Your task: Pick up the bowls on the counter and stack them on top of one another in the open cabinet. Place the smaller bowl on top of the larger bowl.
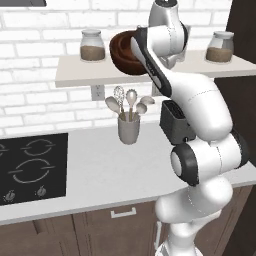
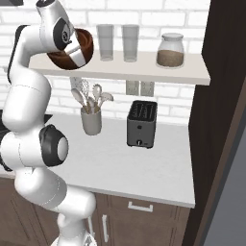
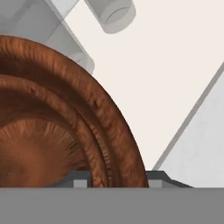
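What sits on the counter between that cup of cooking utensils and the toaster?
Nothing. In the right base view the pale counter is bare between the utensil cup and the toaster.

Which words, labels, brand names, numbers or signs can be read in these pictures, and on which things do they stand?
None: no readable text.
The cooktop carries ring outlines and two small knob marks, not letters.
The toaster, jars and utensil cup are plain.
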You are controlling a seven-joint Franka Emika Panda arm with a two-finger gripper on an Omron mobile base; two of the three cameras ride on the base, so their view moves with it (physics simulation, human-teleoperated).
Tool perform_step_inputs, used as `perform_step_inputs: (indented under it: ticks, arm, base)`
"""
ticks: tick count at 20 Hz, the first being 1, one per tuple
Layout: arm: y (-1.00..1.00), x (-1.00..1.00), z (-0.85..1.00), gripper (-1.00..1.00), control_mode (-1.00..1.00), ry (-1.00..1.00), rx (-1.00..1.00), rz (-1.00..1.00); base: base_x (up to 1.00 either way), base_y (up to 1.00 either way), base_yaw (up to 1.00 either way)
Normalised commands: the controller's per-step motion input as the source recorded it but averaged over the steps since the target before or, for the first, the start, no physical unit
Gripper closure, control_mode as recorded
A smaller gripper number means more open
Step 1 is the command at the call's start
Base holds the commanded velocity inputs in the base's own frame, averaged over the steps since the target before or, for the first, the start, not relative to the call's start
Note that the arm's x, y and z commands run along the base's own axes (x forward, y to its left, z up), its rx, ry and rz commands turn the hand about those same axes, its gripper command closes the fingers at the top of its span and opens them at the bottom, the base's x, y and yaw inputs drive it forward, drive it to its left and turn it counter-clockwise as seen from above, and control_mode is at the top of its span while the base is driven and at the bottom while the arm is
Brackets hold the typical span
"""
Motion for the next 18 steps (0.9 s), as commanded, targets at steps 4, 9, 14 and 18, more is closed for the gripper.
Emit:
perform_step_inputs:
  ticks: [4,9,14,18]
  arm:
    - [0.24,0.56,0.0,1.0,-1.0,-0.06,0.0,0.0]
    - [0.2,0.5,0.0,-1.0,-1.0,-0.03,0.0,0.0]
    - [0.0,0.08,0.0,-1.0,-1.0,-0.01,0.0,0.0]
    - [-0.25,-0.56,0.09,-1.0,-1.0,-0.2,0.0,0.0]
  base:
    - [0.0,0.0,0.0]
    - [0.0,0.0,0.0]
    - [0.0,0.0,0.0]
    - [0.0,0.0,0.0]
